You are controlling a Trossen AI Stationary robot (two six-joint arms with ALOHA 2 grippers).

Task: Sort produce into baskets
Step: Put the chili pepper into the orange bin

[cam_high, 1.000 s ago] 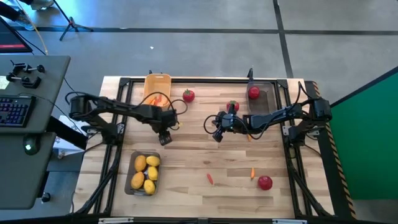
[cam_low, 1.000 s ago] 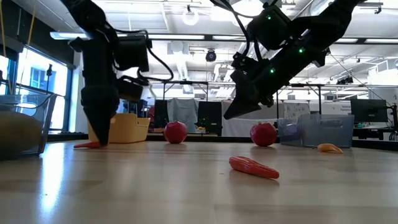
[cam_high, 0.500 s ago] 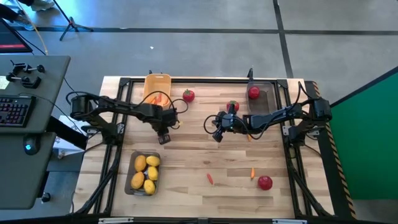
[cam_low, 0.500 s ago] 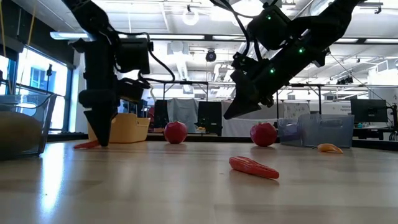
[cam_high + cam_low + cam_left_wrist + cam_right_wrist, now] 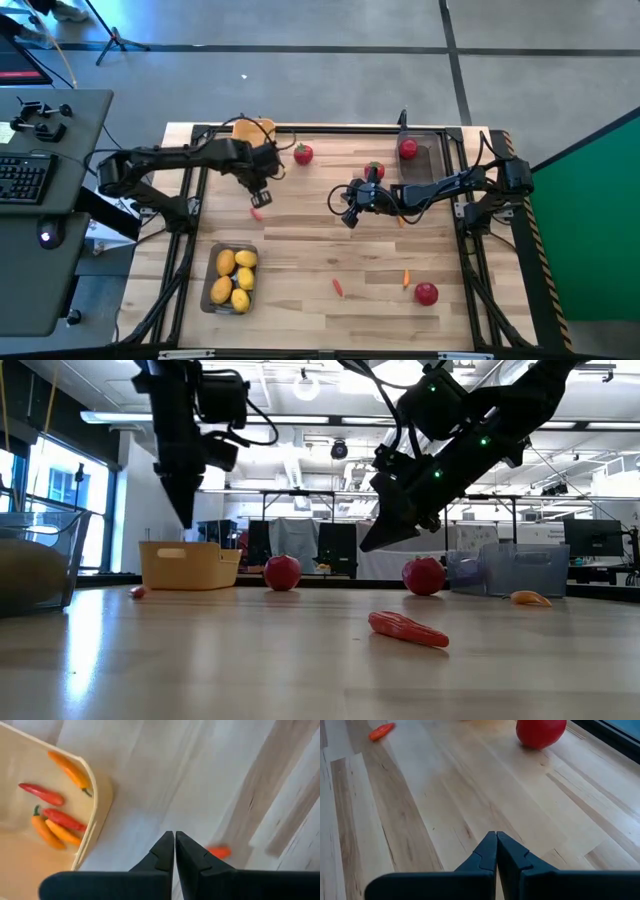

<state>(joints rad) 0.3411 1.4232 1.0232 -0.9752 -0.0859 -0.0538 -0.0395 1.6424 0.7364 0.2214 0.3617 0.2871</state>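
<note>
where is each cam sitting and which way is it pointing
High view: overhead, facing straight down on the table; both arms show.
Low view: at tabletop height, looking level across into the room; both arms hang in from above.
Left wrist view: on the left arm, facing down past its shut left tool at the yellow basket.
Right wrist view: on the right arm, past its shut right tool at a red fruit.
Shared: high and left wrist views both show the yellow basket.
</note>
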